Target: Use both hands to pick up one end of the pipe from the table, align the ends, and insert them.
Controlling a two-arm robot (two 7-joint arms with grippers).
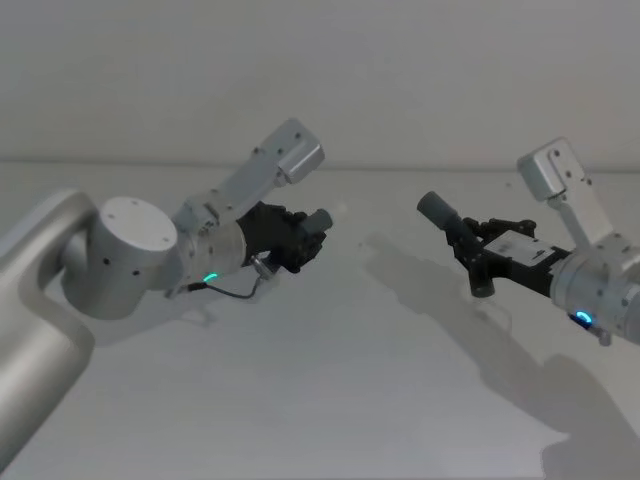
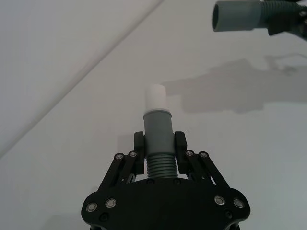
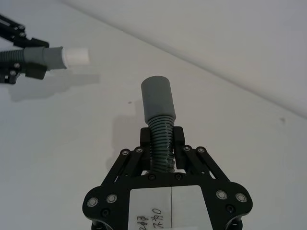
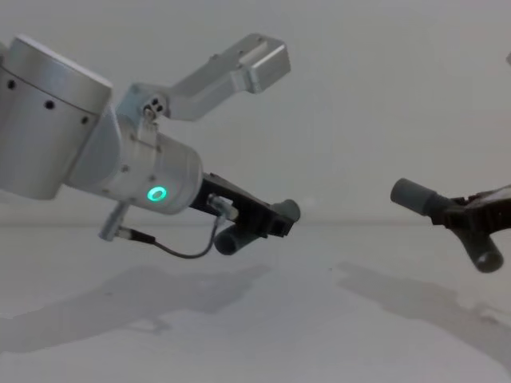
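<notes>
Both pipe pieces are held up above the table (image 1: 320, 400), their ends facing each other across a gap. My left gripper (image 2: 159, 143) is shut where the collar meets the ribs of one piece (image 2: 158, 129), whose grey collar carries a narrower white end (image 2: 155, 98). In the head view this piece (image 1: 318, 222) sticks out of the left gripper (image 1: 305, 240) toward the right. My right gripper (image 3: 161, 139) is shut on the ribs of the other piece, whose wide grey collar (image 3: 157, 99) points at the left one (image 3: 48, 57). Its open mouth (image 2: 237, 16) shows in the left wrist view.
The white-grey table carries the shadows of both arms. A pale wall rises behind its far edge (image 1: 400, 168). A thin black cable (image 4: 184, 251) loops under the left wrist.
</notes>
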